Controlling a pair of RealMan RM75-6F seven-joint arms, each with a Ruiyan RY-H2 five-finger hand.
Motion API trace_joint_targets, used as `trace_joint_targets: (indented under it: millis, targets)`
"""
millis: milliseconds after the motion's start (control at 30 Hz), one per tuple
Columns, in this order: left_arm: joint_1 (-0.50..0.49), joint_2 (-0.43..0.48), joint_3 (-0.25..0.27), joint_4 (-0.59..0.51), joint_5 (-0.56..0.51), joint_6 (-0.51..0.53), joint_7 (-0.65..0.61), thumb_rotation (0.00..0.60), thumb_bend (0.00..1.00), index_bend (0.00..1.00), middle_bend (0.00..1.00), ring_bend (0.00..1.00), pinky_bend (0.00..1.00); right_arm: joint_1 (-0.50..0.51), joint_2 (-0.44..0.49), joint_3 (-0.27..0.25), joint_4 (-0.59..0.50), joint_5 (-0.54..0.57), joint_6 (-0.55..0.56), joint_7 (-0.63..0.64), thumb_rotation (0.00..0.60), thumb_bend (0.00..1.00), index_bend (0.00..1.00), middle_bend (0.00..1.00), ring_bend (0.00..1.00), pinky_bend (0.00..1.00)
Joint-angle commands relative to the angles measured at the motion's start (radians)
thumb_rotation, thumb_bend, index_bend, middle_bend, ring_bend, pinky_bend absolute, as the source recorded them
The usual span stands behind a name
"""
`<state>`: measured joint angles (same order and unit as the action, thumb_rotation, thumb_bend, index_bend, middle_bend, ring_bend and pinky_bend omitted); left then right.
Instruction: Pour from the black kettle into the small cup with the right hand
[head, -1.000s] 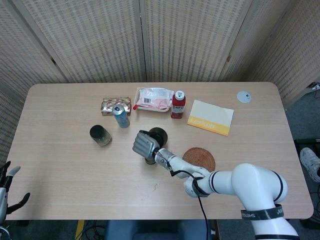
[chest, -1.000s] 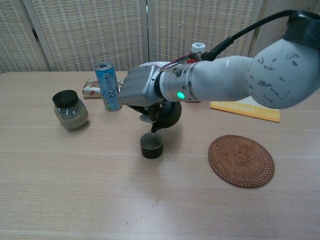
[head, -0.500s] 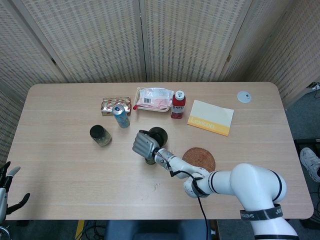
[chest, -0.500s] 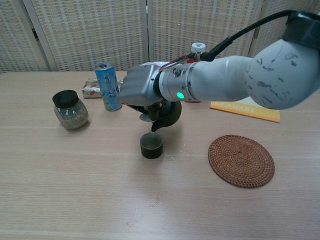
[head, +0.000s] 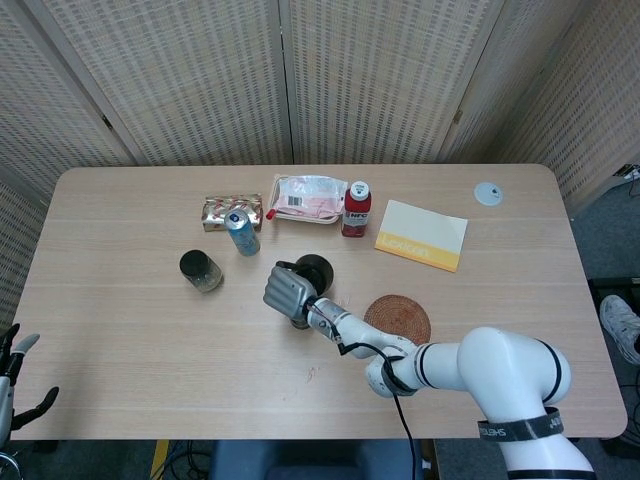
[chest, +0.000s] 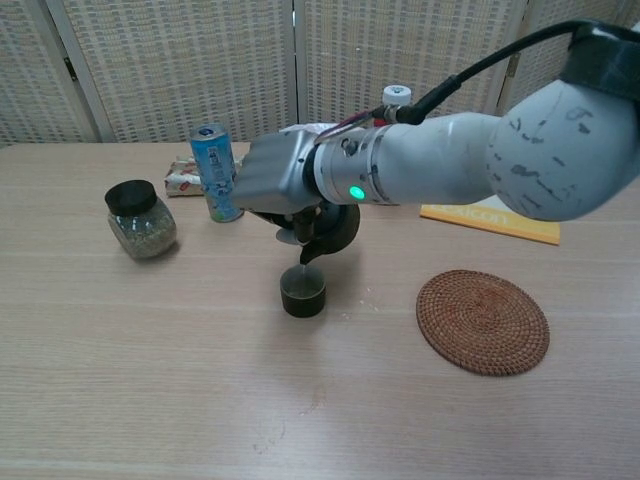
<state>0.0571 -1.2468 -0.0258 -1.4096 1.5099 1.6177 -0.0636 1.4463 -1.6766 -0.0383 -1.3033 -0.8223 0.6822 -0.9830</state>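
My right hand (chest: 278, 182) (head: 284, 290) grips the black kettle (chest: 335, 228) (head: 316, 270) and holds it tilted in the air, spout down. The spout tip hangs right over the small dark cup (chest: 302, 291), which stands on the table. In the head view the cup is mostly hidden under the hand. My left hand (head: 12, 385) shows only at the lower left edge of the head view, off the table, fingers apart and holding nothing.
A dark-lidded jar (chest: 140, 219) and a blue can (chest: 216, 171) stand left of the cup. A round woven coaster (chest: 483, 321) lies to the right. Further back are a red bottle (head: 356, 208), a yellow book (head: 421, 234), a pink packet (head: 308, 197) and a patterned box (head: 231, 211).
My right hand and the kettle have stayed in place over the cup; the tilt looks the same. Nothing else has moved.
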Motion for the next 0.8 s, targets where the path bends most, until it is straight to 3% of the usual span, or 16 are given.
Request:
trace_joint_targets:
  millis: [33, 800]
  targets:
    - [0.000, 0.000, 0.000, 0.000, 0.001, 0.000, 0.000, 0.600, 0.24, 0.15, 0.01, 0.07, 0.02, 0.001, -0.002, -0.003, -0.001, 0.003, 0.001, -0.004, 0.485, 0.51, 1.00, 1.00, 0.96, 0.52]
    - [0.003, 0.002, -0.002, -0.001, 0.002, 0.004, -0.001, 0.600, 0.24, 0.15, 0.01, 0.07, 0.02, 0.008, -0.007, -0.023, -0.005, 0.006, 0.016, -0.037, 0.485, 0.51, 1.00, 1.00, 0.96, 0.52]
